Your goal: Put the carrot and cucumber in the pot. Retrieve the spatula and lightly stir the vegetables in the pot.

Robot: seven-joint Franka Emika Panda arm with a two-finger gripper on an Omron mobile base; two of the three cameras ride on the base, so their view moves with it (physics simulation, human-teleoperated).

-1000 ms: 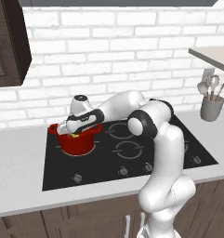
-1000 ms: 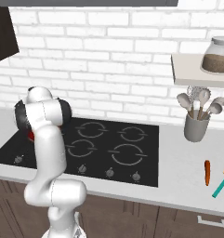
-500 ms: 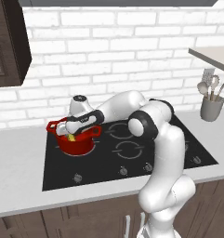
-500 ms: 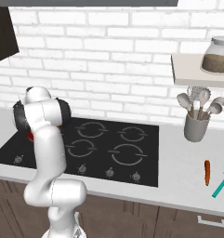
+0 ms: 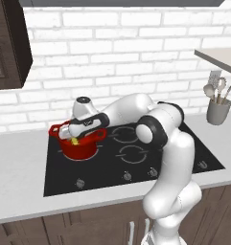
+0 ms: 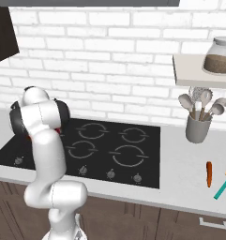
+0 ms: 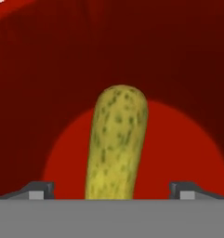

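Hovering wide open, holding nothing, gripper (image 7: pixel 111 188) is risking nudging the stubby yellow-green cucumber (image 7: pixel 115 146) directly ahead, inside the glossy red pot (image 5: pixel 78 146), on retreat.

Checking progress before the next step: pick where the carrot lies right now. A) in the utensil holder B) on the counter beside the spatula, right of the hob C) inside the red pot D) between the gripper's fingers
B: the carrot lies on the counter by the spatula, while the pot holds only the cucumber.
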